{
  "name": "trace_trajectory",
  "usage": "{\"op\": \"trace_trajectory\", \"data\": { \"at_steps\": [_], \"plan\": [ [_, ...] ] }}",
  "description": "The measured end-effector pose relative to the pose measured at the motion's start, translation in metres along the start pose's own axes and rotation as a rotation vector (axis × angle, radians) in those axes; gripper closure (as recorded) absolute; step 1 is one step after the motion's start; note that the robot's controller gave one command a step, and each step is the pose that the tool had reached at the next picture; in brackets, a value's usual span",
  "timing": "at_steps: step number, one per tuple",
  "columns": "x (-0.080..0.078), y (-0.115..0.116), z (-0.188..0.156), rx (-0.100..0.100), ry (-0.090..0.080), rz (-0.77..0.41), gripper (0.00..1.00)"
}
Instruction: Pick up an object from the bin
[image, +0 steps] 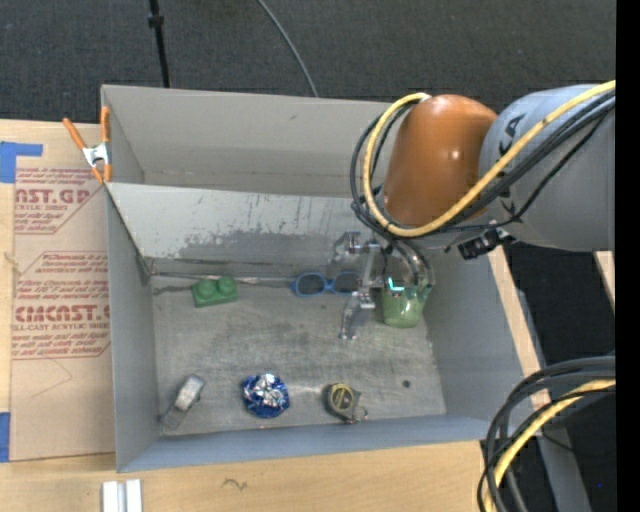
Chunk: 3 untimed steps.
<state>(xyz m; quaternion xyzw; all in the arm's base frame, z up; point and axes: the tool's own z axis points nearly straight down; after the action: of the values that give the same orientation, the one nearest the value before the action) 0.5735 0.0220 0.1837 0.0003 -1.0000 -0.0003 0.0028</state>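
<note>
My gripper (352, 318) hangs low over the right part of the bin floor, close to the back wall. A light green rounded thing (403, 307) lies just to its right, touching or nearly touching it. A small blue looped thing (311, 285) lies just to its left, at the foot of the back wall. Whether either one is in the gripper's grasp cannot be made out.
A green block-like piece (214, 291) lies at the back left. Along the front wall are a grey-silver piece (186, 393), a crumpled blue-and-white ball (266, 395) and a small tape measure (343, 401). The arm's orange cover and cables overhang the bin's right back corner.
</note>
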Motion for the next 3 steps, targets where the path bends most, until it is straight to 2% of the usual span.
{"op": "trace_trajectory", "data": {
  "at_steps": [1, 2, 3],
  "plan": [
    [0.081, 0.084, 0.069, -0.002, 0.007, 0.036, 0.0],
    [0.088, 0.093, 0.111, 0.0, -0.018, -0.132, 0.0],
    [0.09, 0.093, 0.111, 0.0, -0.013, -0.133, 1.0]
  ]
}}
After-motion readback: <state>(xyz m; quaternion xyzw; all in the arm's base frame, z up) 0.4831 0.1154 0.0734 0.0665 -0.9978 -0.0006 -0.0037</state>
